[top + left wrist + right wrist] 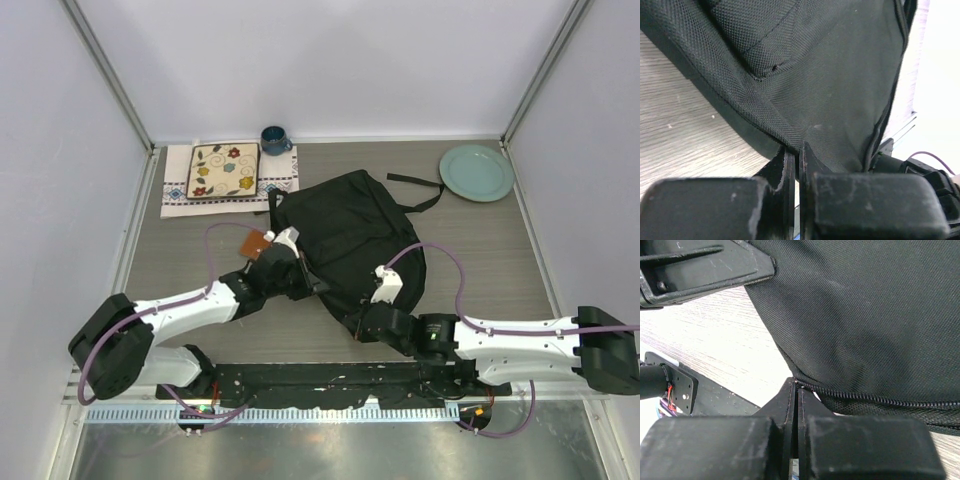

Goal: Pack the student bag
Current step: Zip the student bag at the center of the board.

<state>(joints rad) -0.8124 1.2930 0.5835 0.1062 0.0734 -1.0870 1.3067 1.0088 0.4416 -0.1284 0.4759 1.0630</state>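
The student bag (350, 235) is a large black fabric backpack lying flat in the middle of the table, with a strap (420, 190) trailing toward the far right. My left gripper (312, 285) is at its near left edge, with the jaws shut on the bag's hem (790, 140). My right gripper (358, 325) is at the bag's near end, with the jaws shut on the fabric at the end of a zipper (865, 397). The bag fills most of the left wrist view (830, 75) and the right wrist view (865, 315).
A patterned square plate (223, 170) lies on a white embroidered cloth (178, 192) at the far left. A dark blue mug (274, 139) stands behind it. A pale green plate (476, 172) sits at the far right. A small brown item (255, 245) lies beside my left wrist.
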